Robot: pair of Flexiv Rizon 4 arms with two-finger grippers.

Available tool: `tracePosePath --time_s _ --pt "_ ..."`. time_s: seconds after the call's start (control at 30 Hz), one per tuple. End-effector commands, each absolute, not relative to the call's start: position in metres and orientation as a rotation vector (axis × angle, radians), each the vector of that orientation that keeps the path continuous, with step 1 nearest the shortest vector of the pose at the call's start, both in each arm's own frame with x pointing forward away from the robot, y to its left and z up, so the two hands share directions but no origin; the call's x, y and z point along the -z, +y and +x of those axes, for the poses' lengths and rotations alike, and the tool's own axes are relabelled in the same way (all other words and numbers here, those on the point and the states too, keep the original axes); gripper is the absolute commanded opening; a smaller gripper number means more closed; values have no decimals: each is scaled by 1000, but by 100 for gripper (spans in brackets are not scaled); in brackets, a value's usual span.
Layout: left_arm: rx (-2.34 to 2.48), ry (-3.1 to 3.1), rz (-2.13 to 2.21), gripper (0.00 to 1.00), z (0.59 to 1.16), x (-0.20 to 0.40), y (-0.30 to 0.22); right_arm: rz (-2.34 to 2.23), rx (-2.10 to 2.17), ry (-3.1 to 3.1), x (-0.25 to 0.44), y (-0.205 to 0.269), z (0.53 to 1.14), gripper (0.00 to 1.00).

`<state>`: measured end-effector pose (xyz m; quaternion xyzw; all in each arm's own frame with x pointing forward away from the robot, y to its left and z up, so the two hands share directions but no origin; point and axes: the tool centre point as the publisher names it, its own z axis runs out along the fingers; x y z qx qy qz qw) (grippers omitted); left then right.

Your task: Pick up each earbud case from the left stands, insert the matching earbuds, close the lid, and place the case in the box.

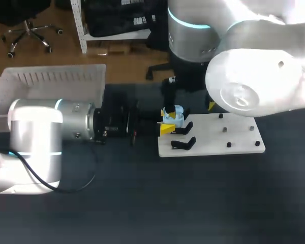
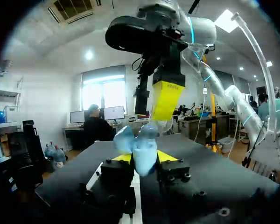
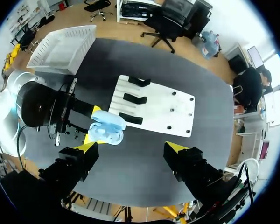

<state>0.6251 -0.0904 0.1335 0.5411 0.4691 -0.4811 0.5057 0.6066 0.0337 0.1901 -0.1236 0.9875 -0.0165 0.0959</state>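
1. Your left pincer (image 2: 144, 157) is closed on the pale blue earbud case (image 2: 139, 148), with a yellow tip touching it on each side. The case is held clear of the counter (image 1: 193, 193), just beside the white board (image 3: 168, 112).
2. The case is open. The earbuds sit inside.
3. Your right pincer (image 3: 132, 150) hangs directly above the case, fingers spread wide with nothing between them. In the left wrist view one of its yellow tips sits just over the open case.
4. My read: pick-up is done for this case and you're at the lid-closing step. Closing the lid and the drop-off are not yet done.
5. The three black stands (image 3: 134, 99), on the side of the board nearest your left arm, all look bare. I judge this is the last case off them, or the only one.
6. None of the small dark pegs (image 1: 225, 129) on the board's other half carry earbuds.
7. The white box (image 1: 56, 76) sits at the counter's far corner on your left, well apart from the case. I see no case in it, so I'd count zero delivered.
8. Left to do, as I judge it: shut the lid, carry the case to the box, release.
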Motion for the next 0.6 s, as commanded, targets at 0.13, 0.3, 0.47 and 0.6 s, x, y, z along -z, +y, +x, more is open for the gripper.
tracePosePath --time_s 0.13,0.3,0.47,0.6 --pt "1154 1129 1300 0 624 -133 -91 -355 40 2933 -184 30 609 92" --pt "1154 1129 1300 0 624 -133 -91 -365 34 2936 -183 34 611 92" --pt "1154 1129 1300 0 624 -133 -91 -383 31 2936 -181 38 613 91" --pt "1154 1129 1300 0 624 -133 -91 -379 37 2927 -185 38 615 92"
